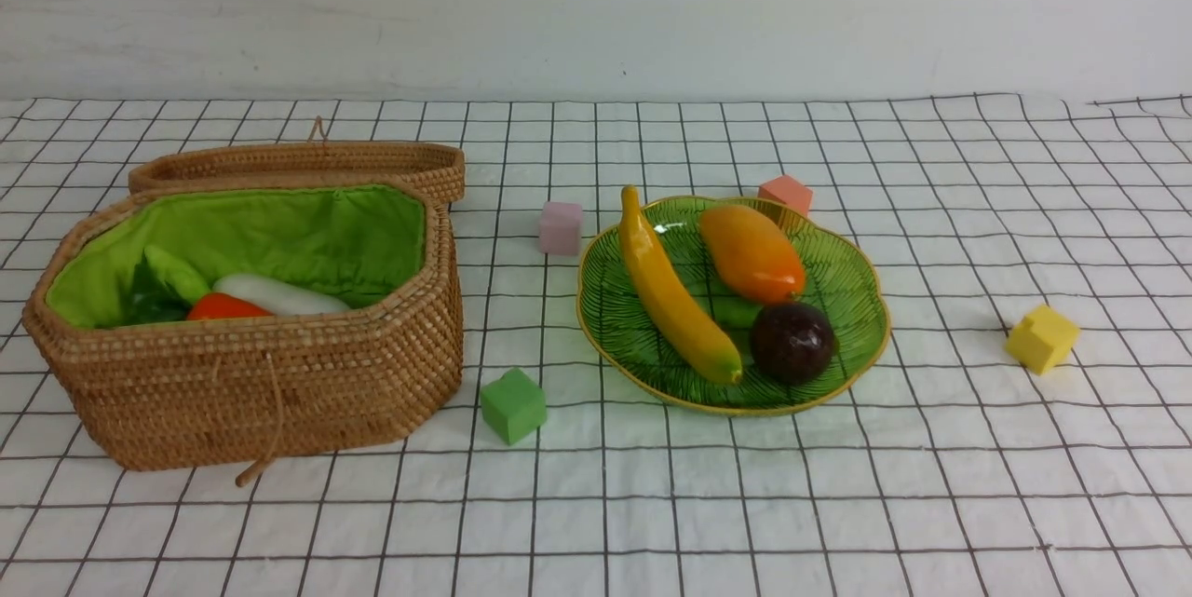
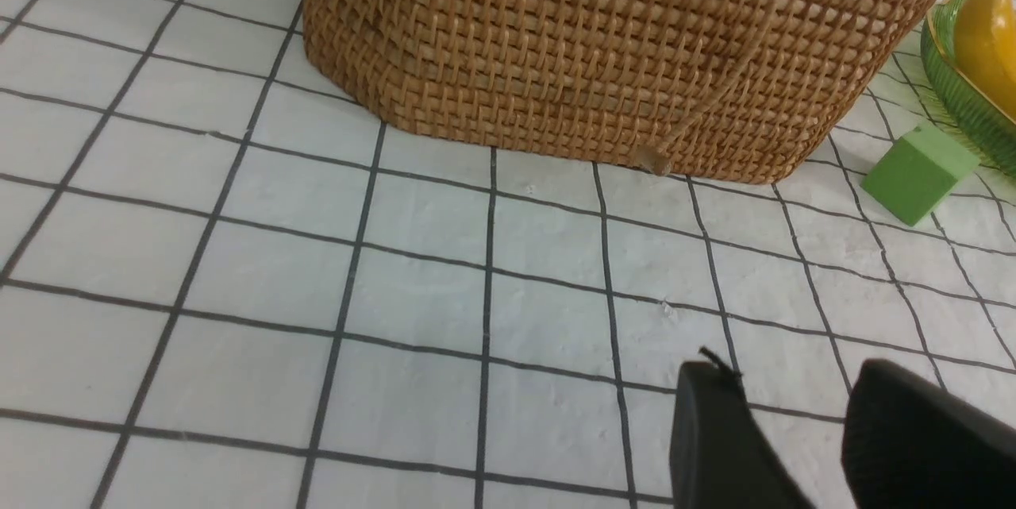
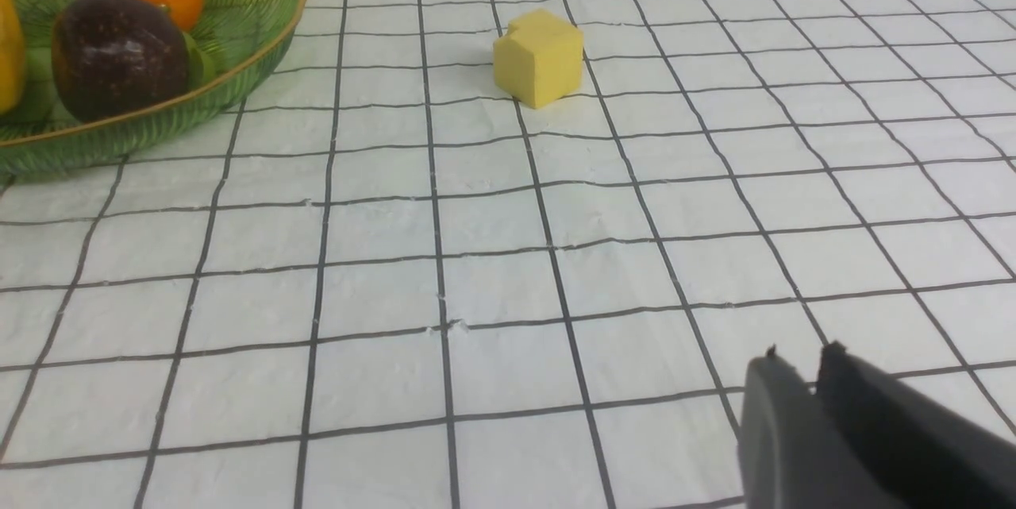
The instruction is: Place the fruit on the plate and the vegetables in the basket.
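Fruit on the plate, vegetables in the basket.
The banana [image 1: 677, 296], mango [image 1: 752, 253] and maroon fruit [image 1: 792, 342] lie on the green plate [image 1: 852, 280]; the white radish [image 1: 279, 295], red-orange piece [image 1: 226, 306] and what look like green pieces [image 1: 168, 285] sit in the open basket [image 1: 251, 383] at the plate's 9 o'clock. The left gripper [image 2: 790, 382] is empty and parted above the table [image 1: 838, 504]; the right gripper [image 3: 798, 366] is empty, nearly closed.

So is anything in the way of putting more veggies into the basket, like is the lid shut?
Nothing visible blocks it. The basket stands open, its lid folded back behind it. The vegetables already lie inside on the green lining. The green cube sits on the cloth beside the basket, not in front of its opening.
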Controlling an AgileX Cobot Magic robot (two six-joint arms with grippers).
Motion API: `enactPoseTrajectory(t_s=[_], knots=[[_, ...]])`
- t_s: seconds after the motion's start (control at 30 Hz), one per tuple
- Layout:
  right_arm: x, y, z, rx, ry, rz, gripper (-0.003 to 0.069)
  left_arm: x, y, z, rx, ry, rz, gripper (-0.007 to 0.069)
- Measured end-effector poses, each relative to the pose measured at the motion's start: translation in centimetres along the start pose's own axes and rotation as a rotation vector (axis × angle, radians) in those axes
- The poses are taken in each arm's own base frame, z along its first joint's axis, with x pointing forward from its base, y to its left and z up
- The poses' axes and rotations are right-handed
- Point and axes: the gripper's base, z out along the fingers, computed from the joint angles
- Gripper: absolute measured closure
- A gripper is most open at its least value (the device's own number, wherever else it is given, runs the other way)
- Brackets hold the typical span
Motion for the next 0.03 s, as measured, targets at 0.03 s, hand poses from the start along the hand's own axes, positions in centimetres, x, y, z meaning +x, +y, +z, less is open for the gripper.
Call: enactPoseTrajectory(t_s=[0.03], knots=[[0.0,0.0,0.0,0.0,0.0,0.0,0.0562,0.0,0.0,0.0,0.0,0.0,0.0,0.0386]])
